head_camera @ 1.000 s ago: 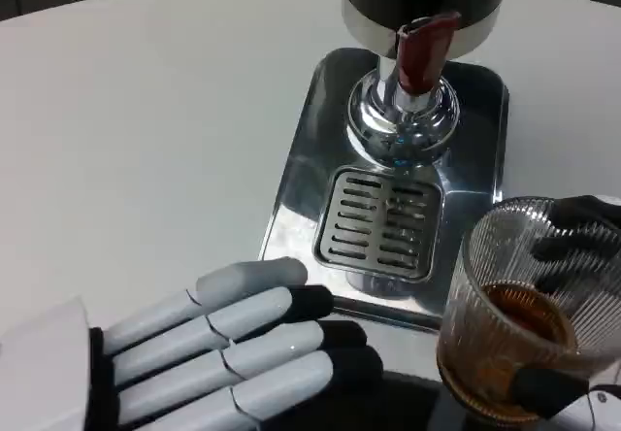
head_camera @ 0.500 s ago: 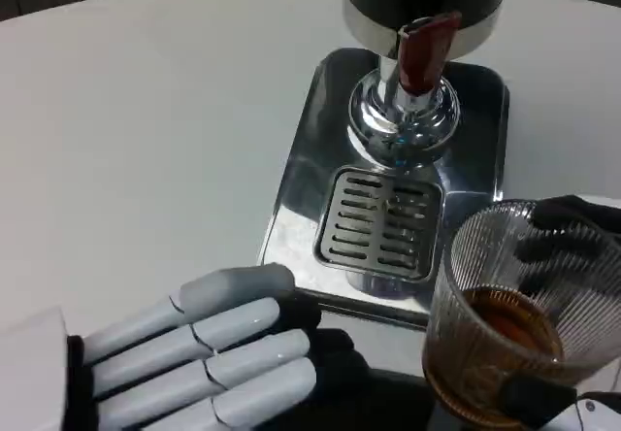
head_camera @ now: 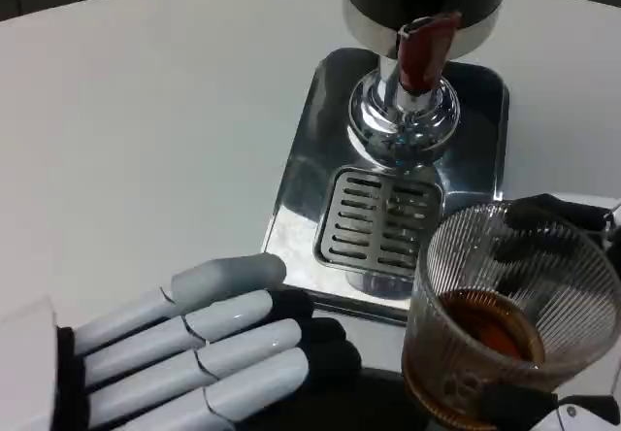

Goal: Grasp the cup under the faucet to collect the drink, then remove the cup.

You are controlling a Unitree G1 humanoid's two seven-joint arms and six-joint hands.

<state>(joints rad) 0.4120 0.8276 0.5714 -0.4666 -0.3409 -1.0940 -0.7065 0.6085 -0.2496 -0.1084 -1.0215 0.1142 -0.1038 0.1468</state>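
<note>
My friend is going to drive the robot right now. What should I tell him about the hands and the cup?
Right hand: holds the ribbed glass cup at the picture's lower right, black fingers on its far and near sides.
Left hand: flat, fingers straight and together, holding nothing, at lower left.
Cup: has brown drink in it and sits off to the side of the drip grate, not under the faucet with its red lever.
Done: drink collected, cup taken away from the faucet.
Left: probably just set the cup down on the white table.
</note>
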